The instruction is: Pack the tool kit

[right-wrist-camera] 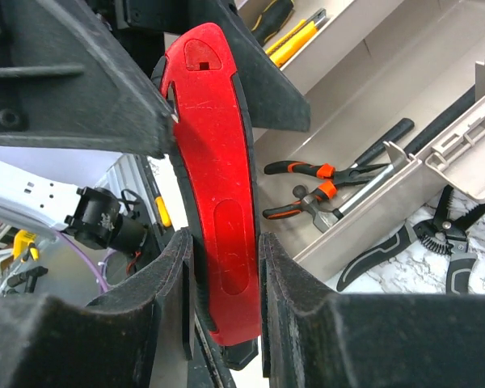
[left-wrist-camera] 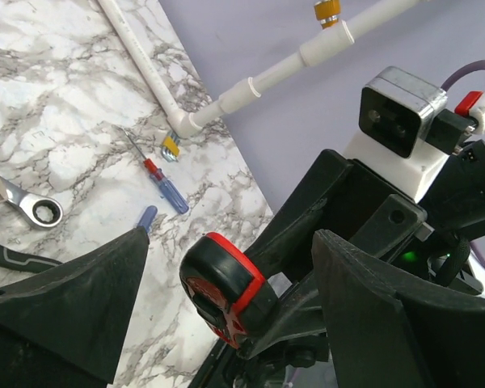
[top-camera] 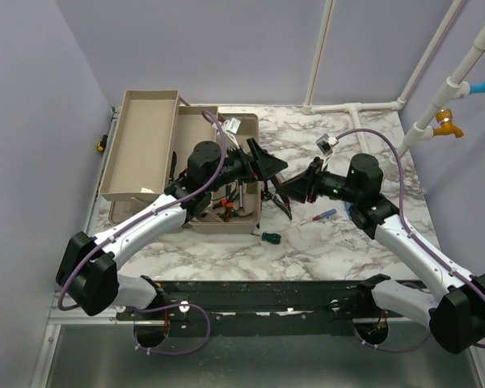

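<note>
A red and black tape measure [top-camera: 284,186] hangs in the air over the table, just right of the beige tool box [top-camera: 196,128]. My right gripper [top-camera: 297,187] is shut on it; the right wrist view shows both pads pressed on its red side [right-wrist-camera: 218,162]. My left gripper [top-camera: 269,167] is open, and its two fingers stand on either side of the tape measure [left-wrist-camera: 226,291] without touching it. In the left wrist view the left gripper [left-wrist-camera: 230,242] gapes wide. In the right wrist view the right gripper [right-wrist-camera: 224,242] clamps the case.
The box's lid [top-camera: 141,145] lies open to the left. Orange-handled pliers [right-wrist-camera: 315,170] and a hammer [right-wrist-camera: 323,212] lie inside. On the marble lie black snips [right-wrist-camera: 457,234], a wrench [left-wrist-camera: 34,210], a red-and-blue screwdriver [top-camera: 323,215] and a green-handled one [top-camera: 271,237].
</note>
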Motion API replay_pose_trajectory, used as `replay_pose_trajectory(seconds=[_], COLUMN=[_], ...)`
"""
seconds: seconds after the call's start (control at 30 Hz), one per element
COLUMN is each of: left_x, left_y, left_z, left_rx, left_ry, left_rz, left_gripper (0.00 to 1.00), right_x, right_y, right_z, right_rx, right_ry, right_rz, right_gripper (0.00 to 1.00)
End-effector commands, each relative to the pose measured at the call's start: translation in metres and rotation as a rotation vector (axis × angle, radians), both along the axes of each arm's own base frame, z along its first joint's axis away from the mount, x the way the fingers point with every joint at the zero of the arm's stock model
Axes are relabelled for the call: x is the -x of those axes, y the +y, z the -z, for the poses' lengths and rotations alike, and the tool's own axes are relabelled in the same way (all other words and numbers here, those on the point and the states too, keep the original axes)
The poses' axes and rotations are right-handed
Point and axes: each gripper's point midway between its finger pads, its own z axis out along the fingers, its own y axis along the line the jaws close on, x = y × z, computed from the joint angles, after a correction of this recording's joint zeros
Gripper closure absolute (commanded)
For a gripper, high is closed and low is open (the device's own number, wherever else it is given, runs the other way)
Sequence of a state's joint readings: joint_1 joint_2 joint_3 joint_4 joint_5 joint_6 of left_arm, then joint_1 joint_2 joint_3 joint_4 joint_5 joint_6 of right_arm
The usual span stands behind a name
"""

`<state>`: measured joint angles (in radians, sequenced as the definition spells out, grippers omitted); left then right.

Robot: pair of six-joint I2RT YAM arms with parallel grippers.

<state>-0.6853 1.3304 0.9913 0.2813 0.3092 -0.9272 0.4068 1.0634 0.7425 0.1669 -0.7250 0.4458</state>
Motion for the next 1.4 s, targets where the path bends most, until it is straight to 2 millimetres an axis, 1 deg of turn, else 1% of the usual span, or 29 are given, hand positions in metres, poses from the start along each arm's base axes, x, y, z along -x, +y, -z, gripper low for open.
replay_pose_trajectory(seconds=[0.0,0.13,0.2,0.23,0.27,0.3,0.33,0.37,0.4,0.43,0.57,0.63,0.7,0.73,0.77,0.83,0.93,1.0,1.1,1.17,1.23,1.27,1.3,1.37], left_x=[0.006,0.011,0.013,0.014,0.015,0.016,0.016,0.017,0.017,0.017,0.014,0.011,0.003,0.002,-0.004,-0.008,-0.018,-0.020,-0.023,-0.026,-0.033,-0.037,-0.042,-0.054], left_y=[-0.012,-0.015,-0.015,-0.015,-0.015,-0.015,-0.014,-0.014,-0.013,-0.012,0.000,0.015,0.040,0.055,0.073,0.111,0.172,0.205,0.235,0.240,0.235,0.233,0.229,0.223], left_z=[-0.020,-0.018,-0.015,-0.015,-0.015,-0.014,-0.014,-0.013,-0.013,-0.013,-0.015,-0.018,-0.022,-0.023,-0.027,-0.027,-0.038,-0.047,-0.057,-0.058,-0.051,-0.046,-0.037,-0.020], left_rx=[0.064,0.077,0.079,0.082,0.083,0.082,0.079,0.074,0.068,0.060,0.007,-0.030,-0.084,-0.121,-0.161,-0.288,-0.502,-0.636,-0.772,-0.816,-0.843,-0.856,-0.875,-0.916], left_ry=[-0.031,-0.031,-0.034,-0.035,-0.038,-0.040,-0.040,-0.041,-0.044,-0.046,-0.074,-0.095,-0.111,-0.110,-0.124,-0.127,-0.160,-0.192,-0.219,-0.229,-0.221,-0.212,-0.191,-0.151], left_rz=[0.062,0.087,0.097,0.104,0.108,0.108,0.109,0.108,0.106,0.102,0.066,0.042,-0.005,-0.030,-0.072,-0.166,-0.389,-0.500,-0.599,-0.611,-0.577,-0.563,-0.544,-0.508], left_gripper=[0.19,0.35,0.53,0.65,0.78,0.88,0.97,1.00,1.00,1.00,1.00,1.00,1.00,1.00,1.00,1.00,1.00,1.00,1.00,1.00,1.00,1.00,1.00,1.00], right_x=[0.003,-0.003,-0.004,-0.004,-0.005,-0.005,-0.005,-0.005,-0.005,-0.006,-0.008,-0.008,-0.008,-0.007,-0.008,-0.009,-0.011,-0.013,-0.014,-0.018,-0.023,-0.028,-0.034,-0.048], right_y=[0.006,0.005,0.005,0.006,0.006,0.006,0.006,0.006,0.006,0.005,-0.001,-0.005,-0.010,-0.012,-0.016,-0.023,-0.033,-0.035,-0.034,-0.034,-0.037,-0.041,-0.047,-0.067], right_z=[-0.026,-0.025,-0.023,-0.022,-0.022,-0.020,-0.019,-0.018,-0.018,-0.018,-0.018,-0.021,-0.023,-0.023,-0.025,-0.029,-0.034,-0.034,-0.030,-0.027,-0.022,-0.019,-0.016,-0.003], right_rx=[-0.042,-0.037,-0.037,-0.038,-0.040,-0.041,-0.044,-0.044,-0.047,-0.047,-0.037,-0.030,-0.017,-0.012,-0.010,-0.012,-0.025,-0.029,-0.026,-0.021,-0.012,-0.006,0.001,0.039], right_ry=[-0.071,-0.074,-0.068,-0.065,-0.063,-0.058,-0.055,-0.052,-0.052,-0.051,-0.065,-0.079,-0.092,-0.100,-0.110,-0.130,-0.152,-0.152,-0.139,-0.120,-0.094,-0.076,-0.054,0.010], right_rz=[-0.039,-0.010,-0.009,-0.008,-0.007,-0.009,-0.009,-0.010,-0.007,0.003,0.051,0.074,0.104,0.119,0.144,0.190,0.260,0.277,0.276,0.288,0.324,0.362,0.412,0.563], right_gripper=[0.99,0.99,0.99,0.98,0.94,0.86,0.70,0.56,0.43,0.38,0.32,0.31,0.30,0.30,0.30,0.30,0.30,0.30,0.30,0.30,0.30,0.30,0.30,0.30])
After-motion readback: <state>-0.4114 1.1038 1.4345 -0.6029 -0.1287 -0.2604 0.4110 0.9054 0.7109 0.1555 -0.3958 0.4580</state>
